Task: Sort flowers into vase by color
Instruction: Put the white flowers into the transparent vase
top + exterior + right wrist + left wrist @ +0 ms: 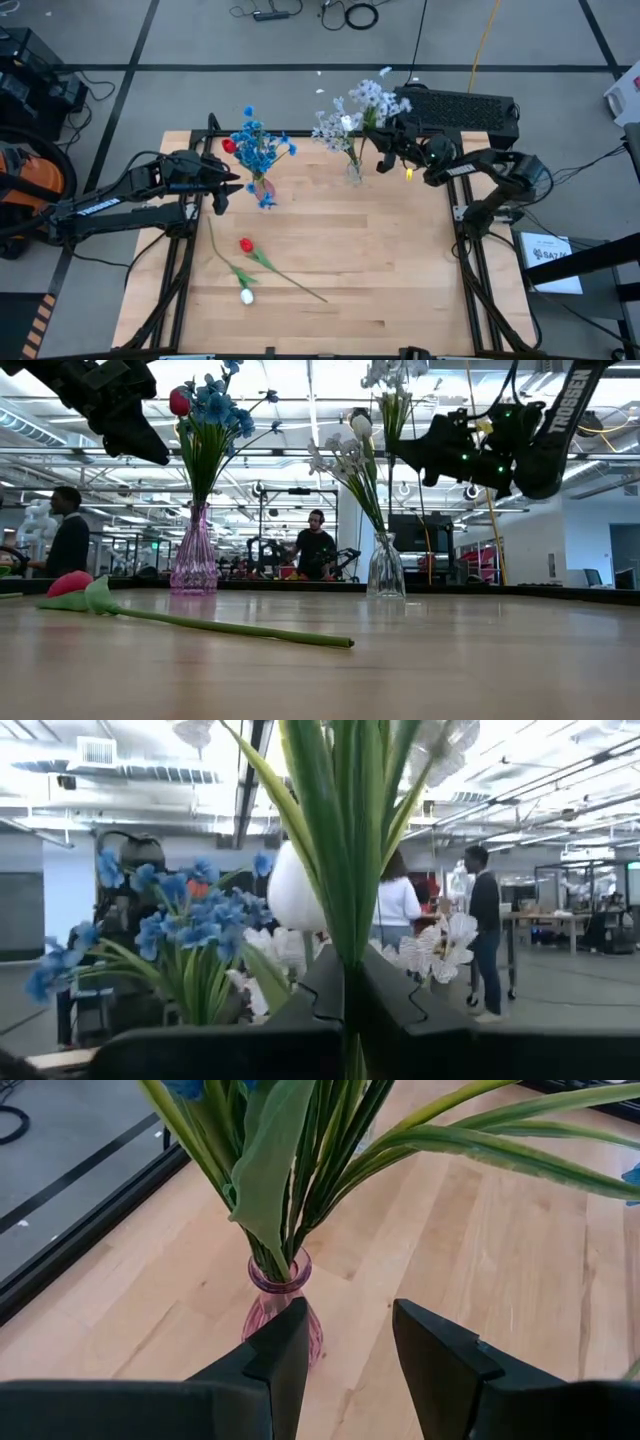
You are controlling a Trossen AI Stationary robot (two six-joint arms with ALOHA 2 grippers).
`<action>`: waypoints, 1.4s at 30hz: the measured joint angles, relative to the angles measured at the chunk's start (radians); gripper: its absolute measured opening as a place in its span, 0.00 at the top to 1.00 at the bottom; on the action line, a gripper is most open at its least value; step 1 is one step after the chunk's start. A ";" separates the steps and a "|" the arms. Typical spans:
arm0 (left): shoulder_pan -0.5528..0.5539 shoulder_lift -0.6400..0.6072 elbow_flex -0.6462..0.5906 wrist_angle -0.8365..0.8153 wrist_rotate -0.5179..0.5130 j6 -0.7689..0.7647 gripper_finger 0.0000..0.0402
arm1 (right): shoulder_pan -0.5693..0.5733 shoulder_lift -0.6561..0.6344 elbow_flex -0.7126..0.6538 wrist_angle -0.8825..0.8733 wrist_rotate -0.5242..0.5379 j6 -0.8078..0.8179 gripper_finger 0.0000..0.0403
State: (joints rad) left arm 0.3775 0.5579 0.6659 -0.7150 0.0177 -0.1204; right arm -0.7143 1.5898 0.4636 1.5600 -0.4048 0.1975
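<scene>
Flowers are mostly sorted: blue clusters (259, 148) and one red bud fill the pink vase (194, 556) at left, just ahead of the left gripper (345, 1355), whose fingers are parted and empty. Mid-worktop (380, 270), a red tulip (247, 245) and a white tulip (246, 295) lie loose — still to place. At right, the right gripper (345, 990) has its fingers clamped on a white-blossom stem (350, 900) above the clear vase (385, 567).

red tulip (70, 583) lying on table (450, 660) | pink vase (195, 565) upright | clear vase (386, 570) upright
</scene>
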 joint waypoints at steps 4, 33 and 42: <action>0.000 0.000 0.000 0.000 0.000 0.000 0.62 | -0.014 0.037 0.002 0.007 -0.015 0.001 1.00; 0.000 0.000 0.000 0.000 0.000 0.001 0.62 | -0.021 0.184 0.004 0.004 -0.017 -0.001 1.00; 0.000 0.000 0.000 0.000 -0.003 0.001 0.62 | -0.016 0.184 0.004 -0.052 -0.015 0.091 0.92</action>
State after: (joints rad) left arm 0.3774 0.5579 0.6659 -0.7151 0.0145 -0.1192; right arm -0.7303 1.7737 0.4679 1.5078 -0.4194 0.2886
